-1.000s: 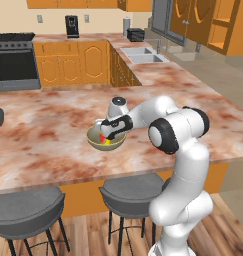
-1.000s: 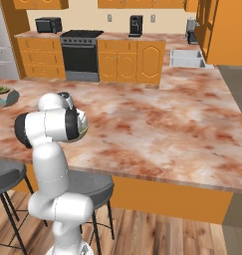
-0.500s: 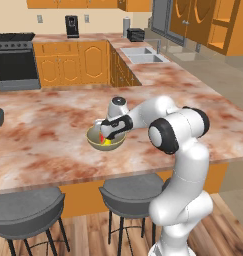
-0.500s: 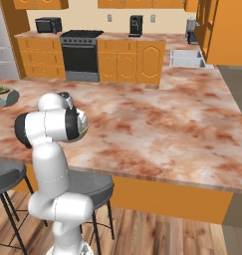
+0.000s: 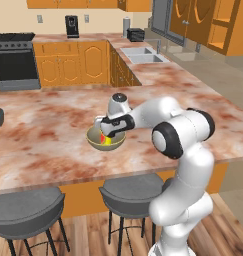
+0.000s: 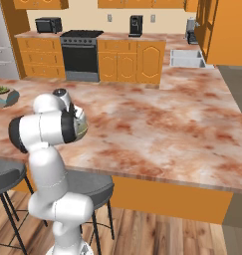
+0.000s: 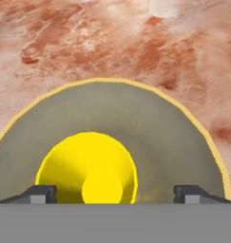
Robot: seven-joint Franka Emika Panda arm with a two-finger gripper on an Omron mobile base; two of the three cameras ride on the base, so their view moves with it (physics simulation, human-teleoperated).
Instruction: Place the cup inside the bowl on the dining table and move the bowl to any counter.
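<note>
The olive-tan bowl [image 5: 99,143] sits near the front edge of the dining table [image 5: 43,135]. The yellow cup [image 5: 106,140] with its red mark stands inside the bowl. My gripper [image 5: 109,132] hangs just over the bowl, pointing down into it. In the hand view the bowl [image 7: 169,137] curves across the lower half with the cup [image 7: 88,168] in it, mouth up. The gripper [image 7: 114,193] is open, its fingertips [image 7: 41,193] wide apart on either side of the cup. In the right base view my arm covers most of the bowl [image 6: 82,128].
A potted plant [image 6: 4,94] stands at the table's left end. Two grey stools [image 5: 25,212] are tucked under the near edge. The counter [image 5: 163,72] with a sink runs off the table's far right side; a stove [image 6: 80,50] and more cabinets line the back wall.
</note>
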